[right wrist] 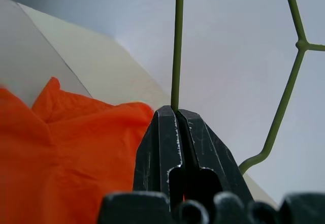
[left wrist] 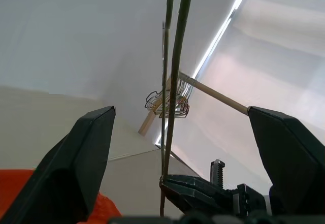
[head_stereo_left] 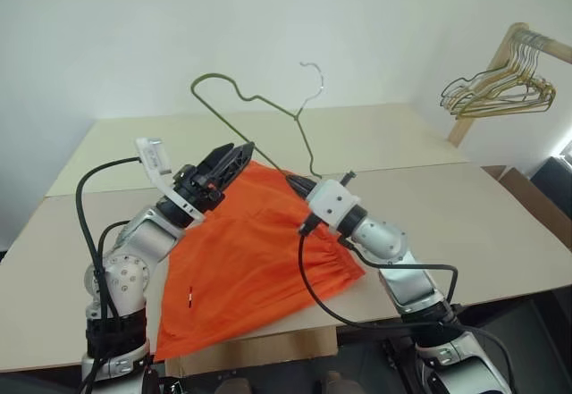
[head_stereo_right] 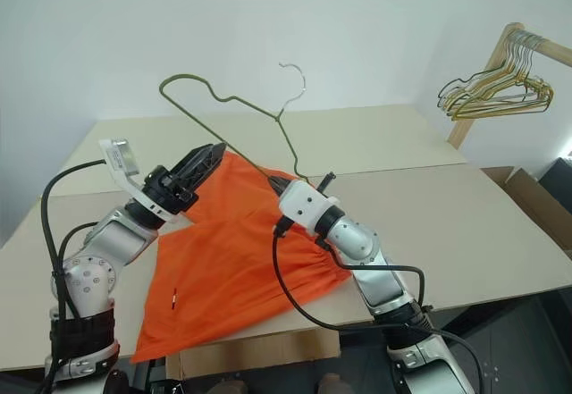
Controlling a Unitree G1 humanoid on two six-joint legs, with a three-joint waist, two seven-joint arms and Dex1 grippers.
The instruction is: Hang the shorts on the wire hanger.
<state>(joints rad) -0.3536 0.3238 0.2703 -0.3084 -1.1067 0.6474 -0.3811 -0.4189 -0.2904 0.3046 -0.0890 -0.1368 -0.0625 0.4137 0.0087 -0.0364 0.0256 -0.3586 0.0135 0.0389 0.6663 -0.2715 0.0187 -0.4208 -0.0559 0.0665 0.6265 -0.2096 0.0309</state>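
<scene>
The right tool (head_stereo_left: 299, 182) leaves in sight the point where its tips meet the wire hanger (head_stereo_left: 255, 99); the contact is in plain view in the head views. The near edge of the shorts (head_stereo_left: 241, 269) lies at the worktop (head_stereo_left: 500, 224) lip, its hem in sight. The left arm covers the shorts' left side. The bunch of hangers (head_stereo_left: 496, 90) at far right is too small to count.

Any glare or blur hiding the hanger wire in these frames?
Left eye view: even soft light, the wire hanger reads crisp against the pale wall. Left wrist view: a bright light strip beside the wire, mild glare, and the left gripper's fingers look soft. Right wrist view: wire sharp above the shut right gripper.
</scene>
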